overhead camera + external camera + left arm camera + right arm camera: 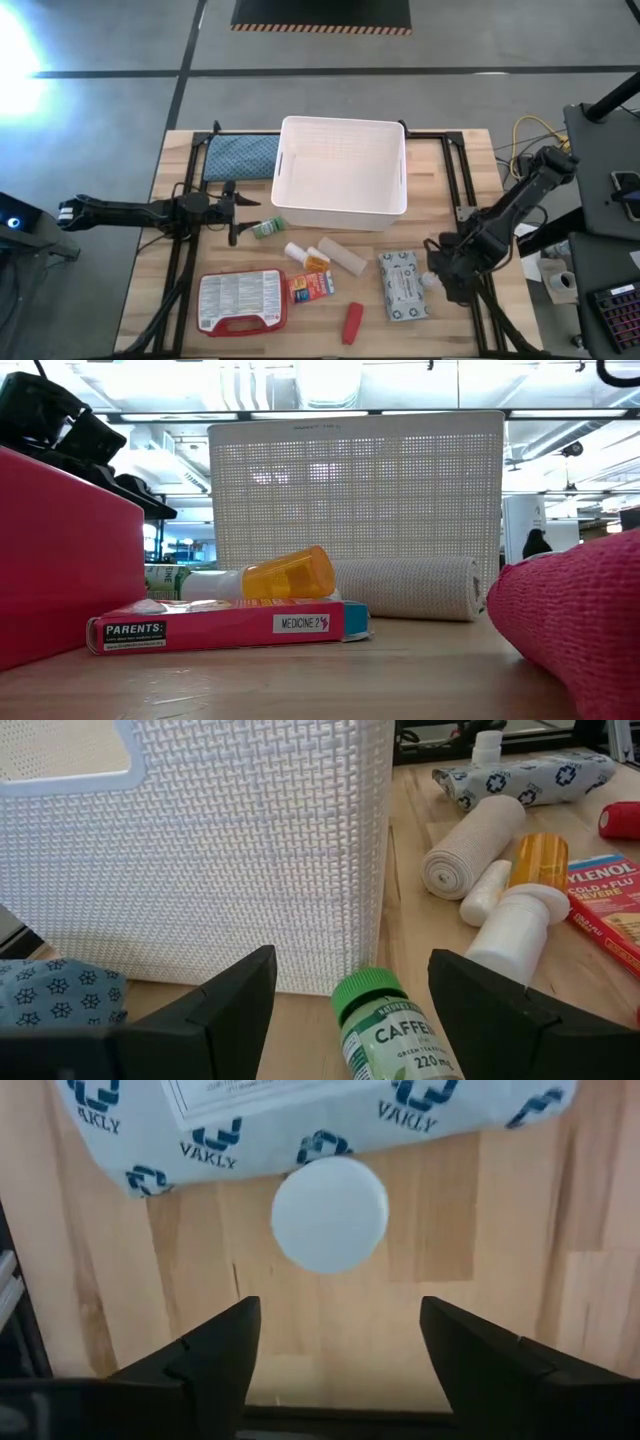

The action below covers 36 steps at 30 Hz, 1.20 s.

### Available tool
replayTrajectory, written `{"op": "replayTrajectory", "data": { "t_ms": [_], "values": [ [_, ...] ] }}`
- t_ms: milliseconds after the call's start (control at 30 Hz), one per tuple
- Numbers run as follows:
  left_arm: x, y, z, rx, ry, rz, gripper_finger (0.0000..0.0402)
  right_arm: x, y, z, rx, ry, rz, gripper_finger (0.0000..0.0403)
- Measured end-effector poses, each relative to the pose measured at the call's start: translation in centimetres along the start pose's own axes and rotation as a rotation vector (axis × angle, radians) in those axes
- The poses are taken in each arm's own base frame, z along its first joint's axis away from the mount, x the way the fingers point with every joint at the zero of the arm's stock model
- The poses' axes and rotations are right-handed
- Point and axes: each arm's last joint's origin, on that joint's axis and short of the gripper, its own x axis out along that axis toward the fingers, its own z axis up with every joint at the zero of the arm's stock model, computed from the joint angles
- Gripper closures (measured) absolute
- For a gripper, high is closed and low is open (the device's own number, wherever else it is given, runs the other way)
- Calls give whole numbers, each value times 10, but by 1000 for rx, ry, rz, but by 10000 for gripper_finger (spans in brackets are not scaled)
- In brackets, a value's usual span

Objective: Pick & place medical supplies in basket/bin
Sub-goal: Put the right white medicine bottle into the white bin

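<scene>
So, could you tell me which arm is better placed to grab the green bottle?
Left. Its open pincer is just short of the green bottle beside the bin; the right pincer is over a white bottle.

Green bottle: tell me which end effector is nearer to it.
Left. The left end effector is open right beside the green bottle, which lies just ahead of its fingers by the white bin. The right end effector is far across the table, above a small white bottle.

Overhead and table-level views share the bin (343,168).
</scene>
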Motion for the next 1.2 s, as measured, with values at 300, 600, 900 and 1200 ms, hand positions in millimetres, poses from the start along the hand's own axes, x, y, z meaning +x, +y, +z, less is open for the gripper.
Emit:
{"op": "replayTrajectory", "data": {
  "t_ms": [300, 600, 900, 1200],
  "values": [
    [0, 0, 0, 0, 0, 0, 160, 12, 7, 7, -1, -16, -23, 61],
    [0, 0, 0, 0, 0, 0, 160, 35, 11, 14, -50, -13, -153, 46],
    [0, 0, 0, 0, 0, 0, 160, 45, 15, 18, -38, -15, -161, 73],
    [0, 0, 0, 0, 1, 0, 160, 47, 14, 19, 13, -64, -182, 78]
  ]
}}
